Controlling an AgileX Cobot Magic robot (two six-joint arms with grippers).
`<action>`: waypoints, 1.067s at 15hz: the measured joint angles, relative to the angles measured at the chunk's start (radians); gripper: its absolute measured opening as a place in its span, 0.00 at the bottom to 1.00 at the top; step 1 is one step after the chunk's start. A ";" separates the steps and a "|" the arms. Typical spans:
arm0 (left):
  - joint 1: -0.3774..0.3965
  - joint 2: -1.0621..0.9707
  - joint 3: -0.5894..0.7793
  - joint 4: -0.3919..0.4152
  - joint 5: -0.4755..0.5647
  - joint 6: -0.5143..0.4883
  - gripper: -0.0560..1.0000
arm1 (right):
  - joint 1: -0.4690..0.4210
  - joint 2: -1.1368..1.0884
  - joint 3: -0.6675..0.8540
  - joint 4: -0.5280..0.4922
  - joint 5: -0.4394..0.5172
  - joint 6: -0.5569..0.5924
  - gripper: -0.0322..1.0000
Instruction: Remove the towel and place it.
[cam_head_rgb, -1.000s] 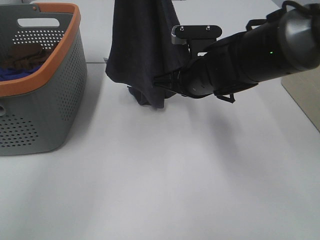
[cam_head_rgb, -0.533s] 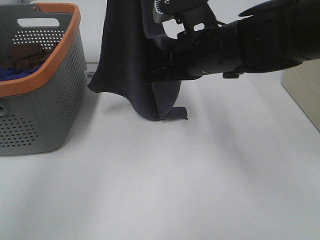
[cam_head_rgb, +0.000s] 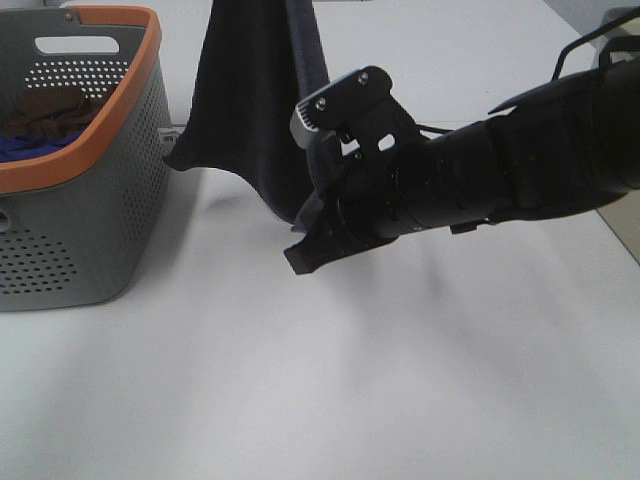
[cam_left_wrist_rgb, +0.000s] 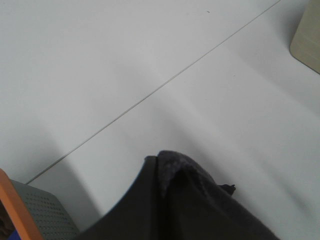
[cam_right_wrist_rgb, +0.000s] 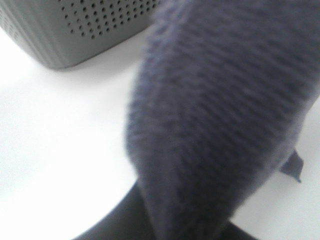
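Observation:
The dark navy towel (cam_head_rgb: 250, 90) hangs in the air from above the top edge of the exterior view, next to the basket. Its lowest part hangs clear of the table. In the left wrist view a bunched fold of the towel (cam_left_wrist_rgb: 175, 210) sits at my left gripper and hides the fingers. My right gripper (cam_head_rgb: 312, 245) reaches in from the right and is closed on the towel's lower corner, well above the table. The right wrist view is filled by the blurred towel (cam_right_wrist_rgb: 225, 100), which narrows towards the gripper.
A grey perforated laundry basket with an orange rim (cam_head_rgb: 120, 40) stands at the left, holding a brown cloth (cam_head_rgb: 50, 110) and a bright blue cloth (cam_head_rgb: 25, 148). Its wall shows in the right wrist view (cam_right_wrist_rgb: 90, 25). A beige object (cam_left_wrist_rgb: 307, 35) lies at the table's right edge.
My right arm has swung across from beside the hanging towel, taking the lower corner off the table. The towel's left edge has flared out towards the basket.

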 joint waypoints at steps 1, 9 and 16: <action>0.000 0.000 0.000 -0.019 0.003 0.000 0.05 | 0.000 -0.008 0.028 -0.022 0.011 0.020 0.03; -0.002 0.010 0.001 -0.103 0.033 0.000 0.05 | -0.193 -0.080 0.068 -0.747 0.428 0.811 0.03; 0.000 0.012 0.002 -0.075 0.017 0.003 0.05 | -0.223 -0.138 -0.092 -1.361 0.557 1.521 0.03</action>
